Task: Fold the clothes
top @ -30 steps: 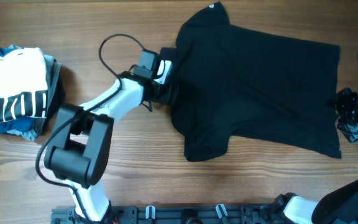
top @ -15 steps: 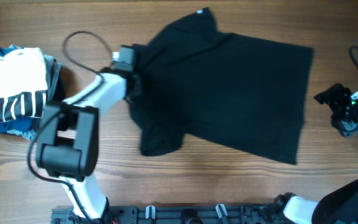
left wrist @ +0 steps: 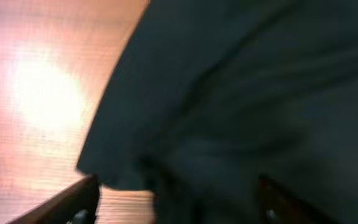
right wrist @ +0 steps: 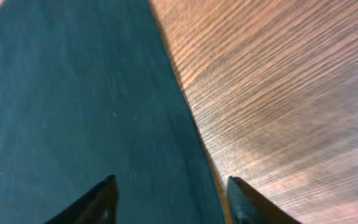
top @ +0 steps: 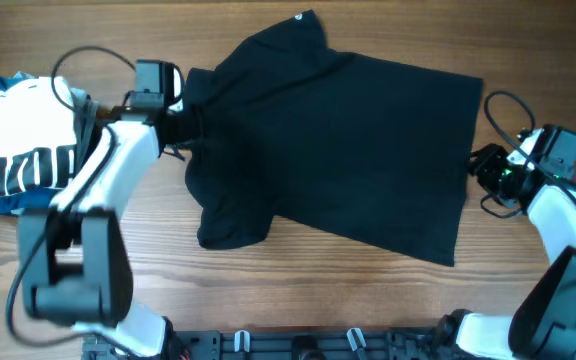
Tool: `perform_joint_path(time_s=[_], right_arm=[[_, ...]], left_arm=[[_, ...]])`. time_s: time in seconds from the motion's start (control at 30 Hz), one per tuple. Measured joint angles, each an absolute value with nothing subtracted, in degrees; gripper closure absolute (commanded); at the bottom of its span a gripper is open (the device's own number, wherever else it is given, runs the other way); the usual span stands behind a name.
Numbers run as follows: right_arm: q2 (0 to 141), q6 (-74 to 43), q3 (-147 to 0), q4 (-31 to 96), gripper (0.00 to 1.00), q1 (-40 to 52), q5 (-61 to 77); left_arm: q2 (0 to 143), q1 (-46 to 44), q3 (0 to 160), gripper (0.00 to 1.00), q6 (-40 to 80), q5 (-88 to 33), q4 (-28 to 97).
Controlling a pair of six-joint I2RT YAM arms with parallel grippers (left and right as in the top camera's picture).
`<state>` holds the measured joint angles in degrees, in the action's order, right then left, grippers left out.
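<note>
Shirt: spread mid-worktop, left side bunched at the left end effector.
Left end effector: view blurred, grip cannot be told.
Right end effector: fingers apart, at hem edge.
Risk: a one-sided pull would skew and wrinkle the shirt; right may close beside the hem.

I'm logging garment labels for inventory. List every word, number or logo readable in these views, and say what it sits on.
No text can be read in any view.
On the black short-sleeved T-shirt, the small white neck tag: too small to read.
On the white folded garment, the black marks: they look like stripes, too small to tell whether they are lettering.
</note>
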<state>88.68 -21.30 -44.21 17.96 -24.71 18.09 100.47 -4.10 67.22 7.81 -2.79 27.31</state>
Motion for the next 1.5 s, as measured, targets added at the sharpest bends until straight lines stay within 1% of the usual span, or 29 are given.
perform_joint_path(time_s=[0.07,0.17,0.2,0.23,0.27,0.43,0.57,0.6,0.63,0.67,0.7,0.73,0.87,0.97,1.0,1.13,1.23,1.27,1.33,1.4,1.5], right_arm=[[91.85,-21.67,-43.20,16.62,0.34,-23.79,18.94],[94.87,-21.74,-43.51,14.13,0.47,-21.65,19.86],[95.92,-21.52,-43.99,12.88,0.71,-20.67,20.73],[96.82,-21.58,-44.16,12.03,0.87,-20.03,21.69],[97.41,-21.61,-44.42,11.60,0.96,-19.31,22.04],[98.78,-21.82,-45.12,14.28,0.96,-18.70,21.15],[96.92,-23.20,-48.18,23.94,0.96,-22.17,11.03],[95.79,-23.77,-48.88,25.54,0.75,-23.75,8.40],[94.45,-24.27,-49.32,25.93,0.44,-24.97,6.74],[93.12,-24.97,-49.74,25.89,0.28,-25.89,5.32],[91.92,-25.43,-50.09,25.65,0.20,-26.39,4.19],[91.02,-25.74,-50.35,25.58,0.19,-26.59,3.60],[88.29,-25.89,-50.83,25.69,0.18,-26.57,3.95],[88.03,-25.21,-50.83,26.87,0.18,-26.57,8.40],[88.03,-24.91,-50.83,27.86,0.18,-26.57,9.82],[88.03,-23.64,-50.83,30.48,0.18,-26.57,15.25],[88.01,-22.59,-50.83,32.14,0.18,-26.57,18.31],[88.01,-22.37,-50.83,32.97,0.19,-26.57,19.09],[88.01,-22.20,-50.83,33.74,0.19,-26.57,19.90],[88.01,-22.17,-50.83,34.11,0.19,-26.57,20.25],[87.94,-21.74,-50.83,35.66,0.18,-26.57,21.06]], left_arm=[[97.36,-4.78,67.24,0.13,5.65,-5.32,26.52],[96.44,-5.69,67.24,0.14,3.79,-7.42,26.33],[96.53,-5.91,67.22,0.14,3.60,-7.66,26.37],[96.53,-6.00,67.22,0.13,3.36,-7.97,26.26],[96.53,-6.00,67.22,0.13,3.25,-8.10,26.15],[96.53,-6.00,67.22,0.13,2.98,-8.49,26.09],[96.53,-6.22,67.22,0.13,2.44,-8.51,25.19],[96.53,-6.52,67.22,0.12,1.83,-8.51,25.06],[96.53,-6.98,67.22,0.12,1.30,-8.54,24.60],[96.53,-7.60,67.22,0.11,0.97,-8.54,23.59],[96.53,-8.29,67.22,0.11,0.64,-8.56,22.28],[96.60,-8.73,67.22,0.11,0.23,-8.67,21.19],[99.42,-10.94,67.24,0.11,-1.10,-8.93,15.18],[103.55,-11.70,67.24,0.15,-1.43,-9.21,15.59],[104.60,-11.81,67.22,0.17,-1.48,-9.63,17.61],[105.32,-11.97,67.29,0.30,-1.48,-11.22,28.95],[105.32,-11.97,67.09,0.31,-1.61,-13.28,39.20],[105.32,-11.97,67.11,0.37,-1.63,-14.39,41.23],[105.32,-11.97,67.11,0.45,-1.74,-17.37,45.58],[104.68,-11.97,67.11,0.46,-1.89,-18.65,48.64],[100.75,-11.97,67.11,0.44,-1.65,-20.10,56.10]])
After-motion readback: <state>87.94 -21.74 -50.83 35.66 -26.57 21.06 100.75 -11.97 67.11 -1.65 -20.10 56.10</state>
